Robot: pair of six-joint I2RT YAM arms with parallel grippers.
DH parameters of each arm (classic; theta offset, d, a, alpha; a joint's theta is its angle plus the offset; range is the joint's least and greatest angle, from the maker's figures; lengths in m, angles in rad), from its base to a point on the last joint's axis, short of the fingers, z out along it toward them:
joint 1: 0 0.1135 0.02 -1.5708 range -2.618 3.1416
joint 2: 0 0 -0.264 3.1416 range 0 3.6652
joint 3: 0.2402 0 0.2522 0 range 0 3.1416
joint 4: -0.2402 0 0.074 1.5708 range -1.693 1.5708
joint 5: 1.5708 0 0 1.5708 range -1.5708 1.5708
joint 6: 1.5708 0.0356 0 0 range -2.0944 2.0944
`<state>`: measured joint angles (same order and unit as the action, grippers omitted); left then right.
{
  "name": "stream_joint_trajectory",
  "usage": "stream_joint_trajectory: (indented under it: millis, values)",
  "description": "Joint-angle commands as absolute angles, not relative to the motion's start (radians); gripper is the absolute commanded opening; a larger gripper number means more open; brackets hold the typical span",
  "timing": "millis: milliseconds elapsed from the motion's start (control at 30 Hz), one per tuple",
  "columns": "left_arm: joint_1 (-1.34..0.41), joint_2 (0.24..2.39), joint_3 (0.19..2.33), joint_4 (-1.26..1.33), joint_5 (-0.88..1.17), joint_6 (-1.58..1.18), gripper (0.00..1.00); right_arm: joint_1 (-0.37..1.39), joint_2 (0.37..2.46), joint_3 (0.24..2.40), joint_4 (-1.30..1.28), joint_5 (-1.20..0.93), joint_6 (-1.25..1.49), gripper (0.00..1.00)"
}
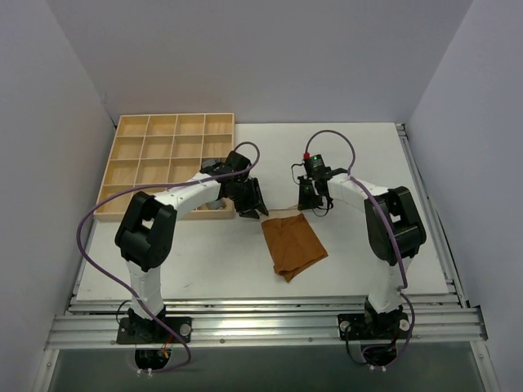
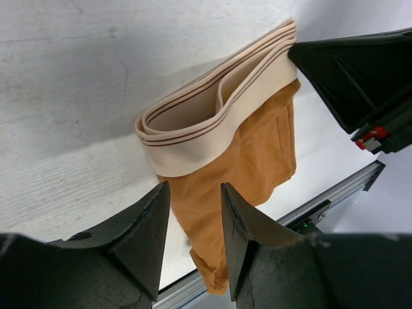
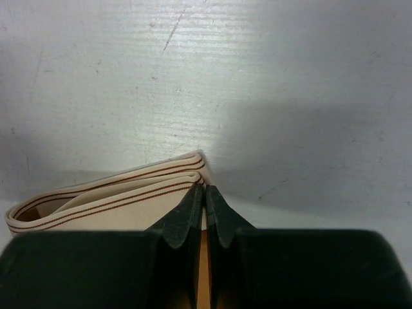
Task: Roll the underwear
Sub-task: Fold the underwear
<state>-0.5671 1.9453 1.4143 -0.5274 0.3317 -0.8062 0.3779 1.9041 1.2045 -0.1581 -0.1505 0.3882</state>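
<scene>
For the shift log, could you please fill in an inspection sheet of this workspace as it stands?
Surface: white table, lightly scuffed.
Job's things: caramel-brown fabric underwear lying flat, not yet rolled, with its pale beige striped band at the far end.
Clutter: wooden compartment tray at far left, a few compartments at its near right holding grey items, the rest empty.
Grippers: left pincer open over one corner of the band; right pincer closed on the other corner.
Cables: purple cables looped along both arms, off the cloth.
Surroundings: plain white walls; metal rail at the near edge.
</scene>
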Motion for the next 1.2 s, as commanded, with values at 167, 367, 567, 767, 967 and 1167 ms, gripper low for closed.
stream_joint_trajectory:
  millis: [167,367,567,767,967,1167]
  values:
    - [-0.574,1.988,1.45,-0.382,0.391,-0.831,0.46,0.361,1.902,1.215,-0.163,-0.155,0.347,0.0]
    - [-0.574,2.062,1.463,-0.431,0.364,-0.819,0.45,0.357,1.843,1.255,-0.232,-0.146,0.371,0.14]
    - [-0.575,2.088,1.454,-0.428,0.345,-0.812,0.45,0.379,1.7,1.191,-0.196,-0.219,0.483,0.19]
    - [-0.577,2.098,1.462,-0.457,0.324,-0.793,0.45,0.474,1.542,0.979,-0.029,-0.374,0.558,0.19]
    - [-0.581,2.108,1.466,-0.477,0.305,-0.784,0.45,0.615,1.421,0.686,0.265,-0.506,0.717,0.19]
    - [-0.584,2.118,1.47,-0.492,0.292,-0.778,0.45,0.722,1.371,0.474,0.389,-0.422,0.84,0.17]
